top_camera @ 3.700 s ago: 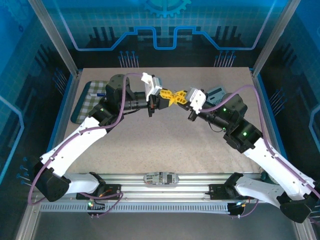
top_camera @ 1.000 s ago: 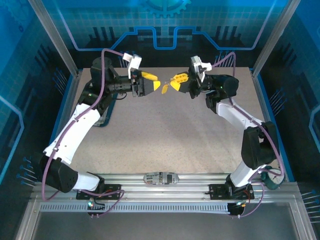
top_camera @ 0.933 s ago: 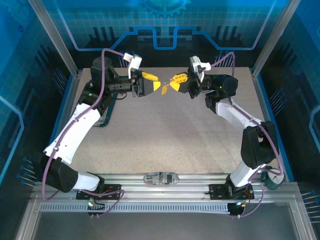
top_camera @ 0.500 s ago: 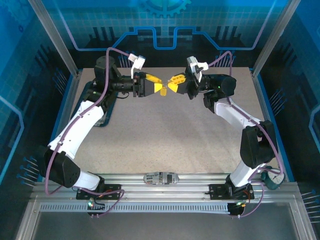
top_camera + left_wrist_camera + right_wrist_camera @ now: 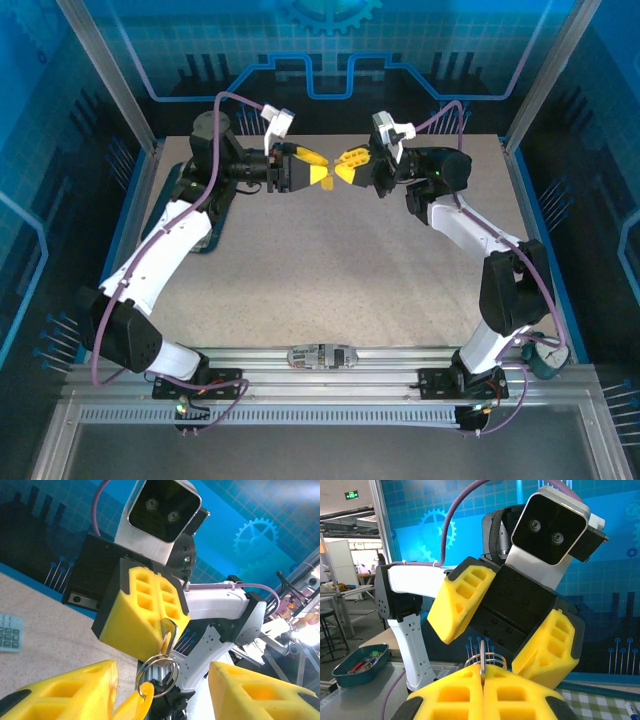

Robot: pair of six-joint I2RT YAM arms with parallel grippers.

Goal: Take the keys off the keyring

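Up above the middle of the far edge of the speckled beige worktop (image 5: 330, 280), the two yellow-fingered claws meet tip to tip. The right claw (image 5: 349, 163) is pressed fully closed on the small silver metal key (image 5: 169, 630), so that only the key's ringed end pokes out toward the other arm. From that end hangs the wire keyring with its flat yellow tag (image 5: 134, 703), in the air, clear of the worktop. The left claw (image 5: 317, 168) stands partly open, one finger on each side of the ring, with nothing visibly gripped. The tag lies just beside one of its fingers; whether they touch I cannot tell. A grey calculator (image 5: 9, 632) lies flat on the worktop.
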